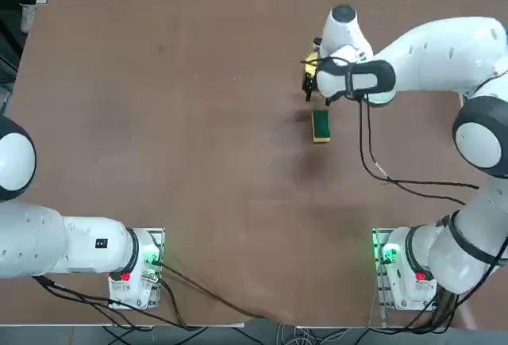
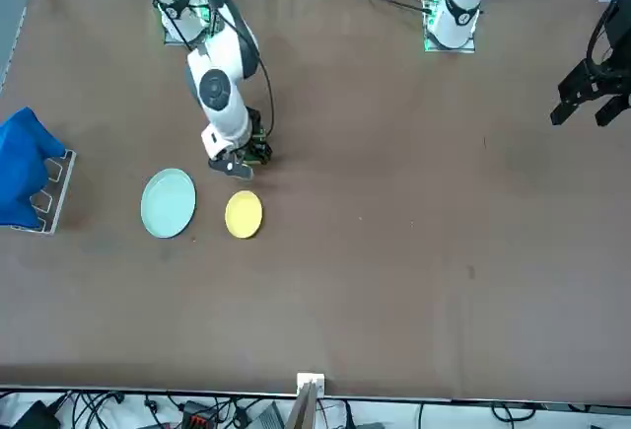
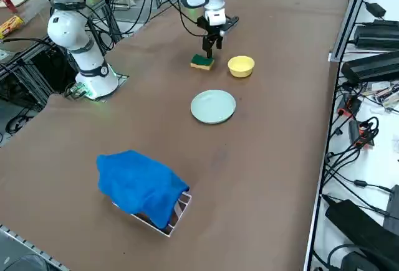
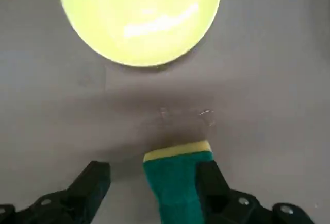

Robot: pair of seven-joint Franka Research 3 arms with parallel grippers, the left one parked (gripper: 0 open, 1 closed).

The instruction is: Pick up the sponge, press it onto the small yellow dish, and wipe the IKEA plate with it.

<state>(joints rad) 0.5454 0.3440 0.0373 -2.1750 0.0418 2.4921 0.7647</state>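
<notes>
Brown table [image 3: 124, 159] bearing the IKEA plate [image 3: 213, 106] near the middle, with the small yellow dish [image 3: 240, 66] just beyond it and apart. Right gripper [image 3: 211, 48] hanging low over the table with fingers spread wide, gripping nothing. Sponge [image 3: 202, 62] lying flat, green side up, beside the dish, under the gripper.

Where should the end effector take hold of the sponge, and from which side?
Probably from above, across the two long side faces of the sponge, near its middle. It lies flat, green side up, and the open right end effector already hangs over it.
</notes>
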